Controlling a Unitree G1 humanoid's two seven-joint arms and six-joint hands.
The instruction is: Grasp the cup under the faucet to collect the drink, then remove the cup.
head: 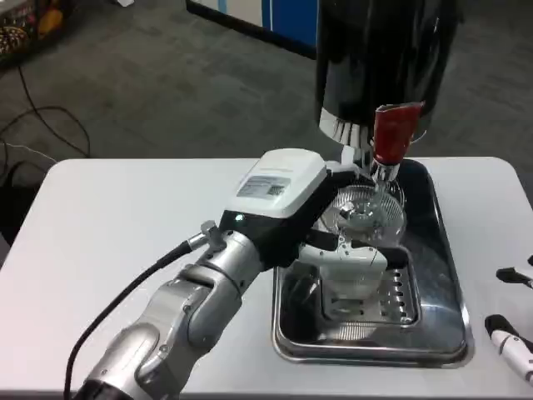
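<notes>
A clear plastic cup (371,215) stands under the faucet (385,173) of a black drink dispenser (383,58) with a red tap handle (395,130). My left hand (287,196) reaches in from the lower left. Its white and black fingers (350,260) are opening near the tap, above the grille of the steel drip tray (450,333). The hand hides the cup's left side. At the right edge, my right hand (510,329) shows only its fingertips, spread apart above the table with nothing in them.
The drip tray sits on the white table (125,225), right of centre, with the dispenser at its far end. A black cable (125,292) runs along my left forearm. Grey carpet, cables and a blue cabinet lie beyond the table.
</notes>
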